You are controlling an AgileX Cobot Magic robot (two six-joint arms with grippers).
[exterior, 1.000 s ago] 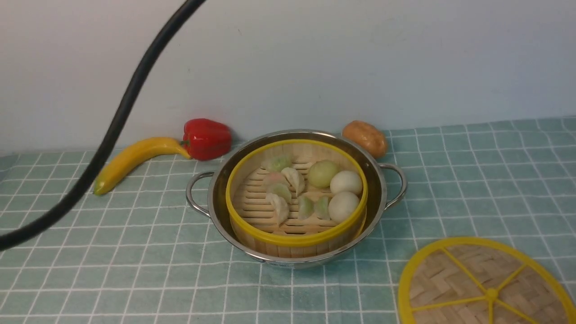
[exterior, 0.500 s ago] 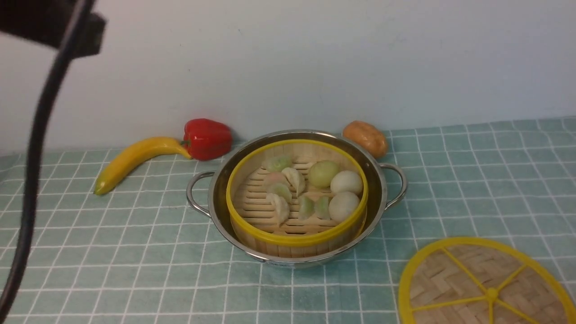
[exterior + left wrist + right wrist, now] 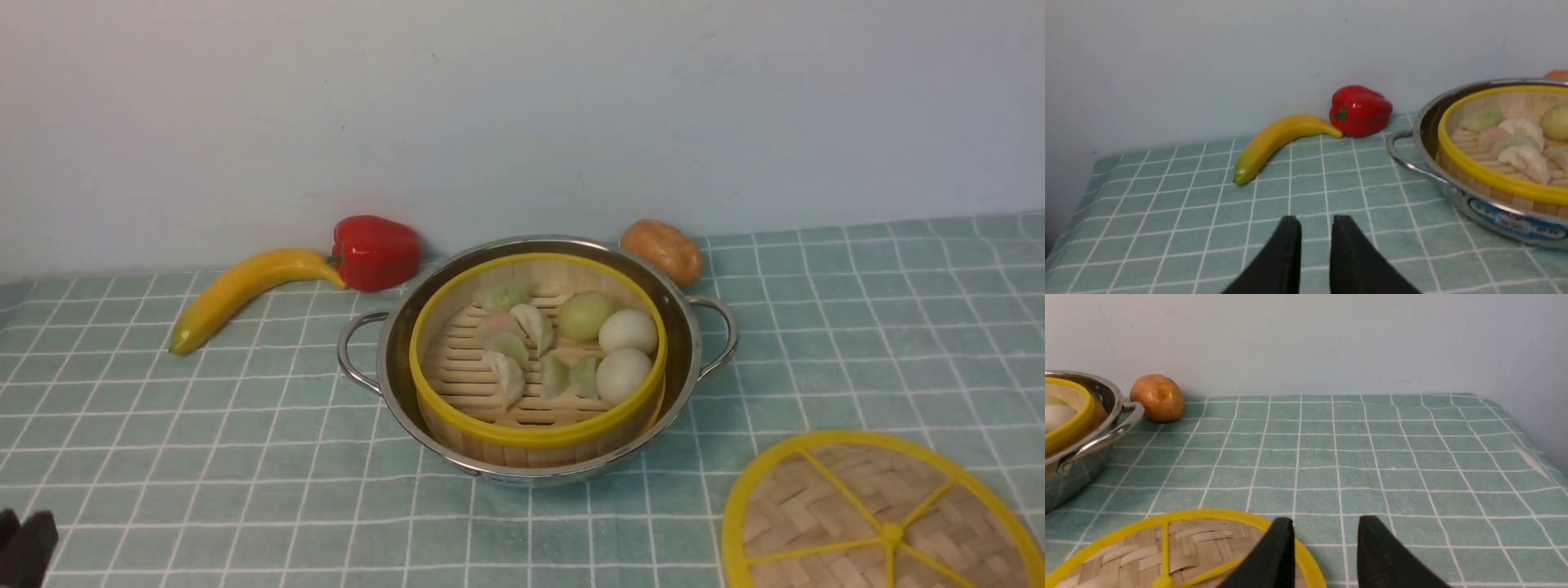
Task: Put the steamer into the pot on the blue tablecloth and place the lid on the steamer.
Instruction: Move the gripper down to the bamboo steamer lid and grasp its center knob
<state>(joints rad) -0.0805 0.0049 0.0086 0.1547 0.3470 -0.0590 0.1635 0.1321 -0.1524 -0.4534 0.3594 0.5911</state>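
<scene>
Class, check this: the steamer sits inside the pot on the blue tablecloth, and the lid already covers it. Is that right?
The lid is the error: the front view shows it lying on the blue tablecloth, apart from the pot. The steamer does sit inside the pot, uncovered.

- One pot (image 3: 684, 331), with one steamer (image 3: 531, 434) inside the pot.
- One lid (image 3: 841, 506).
- One blue tablecloth (image 3: 245, 457).
- One banana (image 3: 245, 290), one red pepper (image 3: 374, 251), one potato (image 3: 663, 249).
- Three round buns (image 3: 627, 331), roughly seven dumplings (image 3: 535, 325).

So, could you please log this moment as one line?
steamer: in pot | lid: on blue tablecloth, not placed | left hand: empty, narrowly parted | right hand: open, by lid edge
</scene>
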